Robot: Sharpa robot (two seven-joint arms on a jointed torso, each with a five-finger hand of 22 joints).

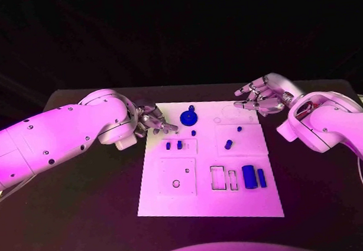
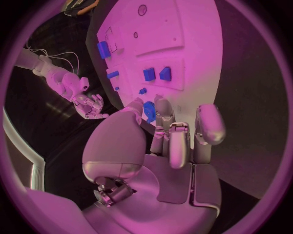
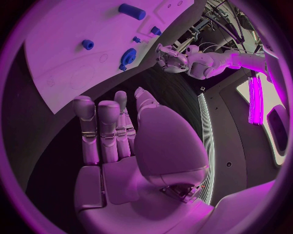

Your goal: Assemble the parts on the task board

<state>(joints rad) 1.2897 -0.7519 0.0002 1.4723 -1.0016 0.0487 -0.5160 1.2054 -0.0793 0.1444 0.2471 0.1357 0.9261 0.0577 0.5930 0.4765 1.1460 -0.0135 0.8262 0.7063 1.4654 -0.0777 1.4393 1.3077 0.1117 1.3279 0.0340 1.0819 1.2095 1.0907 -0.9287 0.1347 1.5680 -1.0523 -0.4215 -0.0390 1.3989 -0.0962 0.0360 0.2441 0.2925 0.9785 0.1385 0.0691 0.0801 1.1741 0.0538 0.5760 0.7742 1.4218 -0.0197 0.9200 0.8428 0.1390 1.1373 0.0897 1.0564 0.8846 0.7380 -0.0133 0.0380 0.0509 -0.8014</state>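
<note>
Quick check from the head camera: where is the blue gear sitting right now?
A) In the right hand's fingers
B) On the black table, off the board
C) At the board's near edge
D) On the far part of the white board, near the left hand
D: the blue gear lies on the far part of the white board, just beside the left hand, whose fingers hold nothing.

task board [image 1: 181, 193]: smooth matt plate | parts [image 1: 249, 176]: smooth plastic | table [image 1: 87, 217]: matt black
</note>
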